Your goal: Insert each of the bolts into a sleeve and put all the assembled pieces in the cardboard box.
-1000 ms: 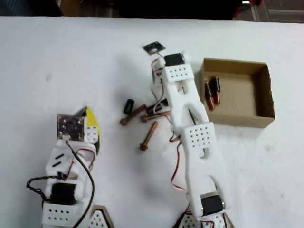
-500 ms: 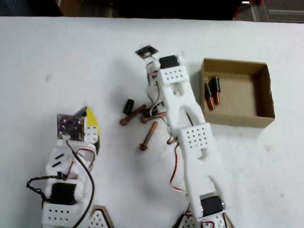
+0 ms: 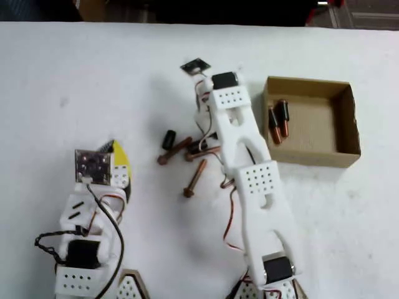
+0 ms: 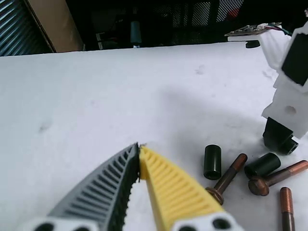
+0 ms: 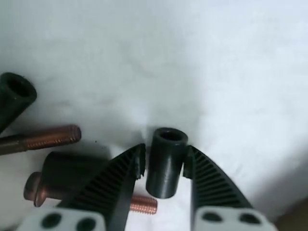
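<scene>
On a matt white table [image 3: 93, 75], dark room behind: two white perforated-plastic arms, side by side. Toward right edge in high view, a shallow square cardboard box [image 3: 310, 81] w/ corrugated floor. Inside, against the wall nearest the arms, two assembled pieces [image 3: 278, 120]: copper shafts w/ black caps, lying parallel.

Stretched over table ctr, just beside box: the right arm [image 3: 252, 165]. Pinched lengthwise btwn the ribbed black fingers of the right gripper [image 5: 165, 153]: one smooth black cylindrical sleeve [image 5: 165, 163], hollow end facing out.

Close by in right wrist view: a second sleeve [image 5: 16, 95] on its side, a threaded bolt tip [image 5: 48, 137], and a third sleeve [image 5: 72, 171] w/ a copper bolt head [image 5: 32, 187] at one end. Through it or behind it: cannot tell.

Plainer from high view: loose bolts [image 3: 195, 177] fanned out beside the arm, w/ one sleeve on its side next to them.

At near left of table: the left gripper [image 4: 139, 151], one grey finger, one yellow, both ridged, tips pressed together on nothing. Added by left wrist view: the same scatter of bolts and sleeves near at hand, plus the pinched sleeve seen under the right arm's white shell.
</scene>
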